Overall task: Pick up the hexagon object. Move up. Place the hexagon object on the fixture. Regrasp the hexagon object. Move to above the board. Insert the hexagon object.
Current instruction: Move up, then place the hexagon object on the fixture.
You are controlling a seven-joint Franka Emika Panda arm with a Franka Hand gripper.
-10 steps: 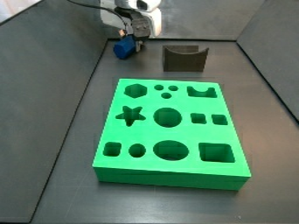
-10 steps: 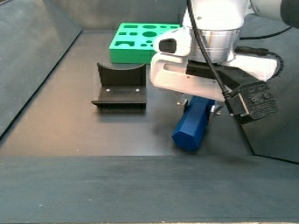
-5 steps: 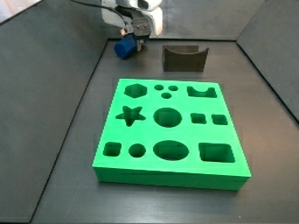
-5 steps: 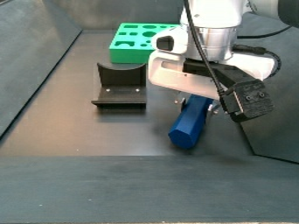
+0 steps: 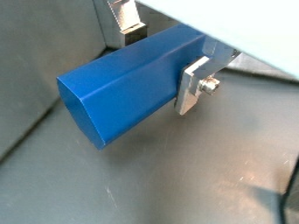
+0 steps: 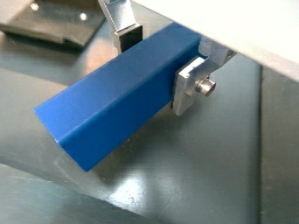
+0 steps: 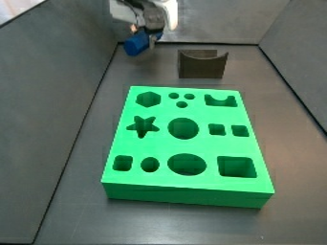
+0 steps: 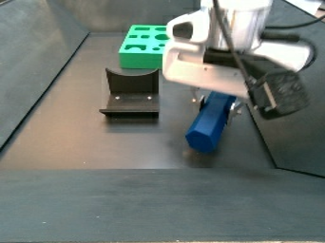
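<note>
Board, bright green with its shaped holes, lies flat on the dark surface in both side views, and all of its holes that show are unfilled. Fixture, the dark notched block, stands on the surface apart from the board's far end, with nothing resting in its notch. Hexagon object, a long blue rod, is clamped across its flat sides between the silver fingers of the gripper, tilted with its lower end just above the surface, beside the fixture and well clear of the board.
</note>
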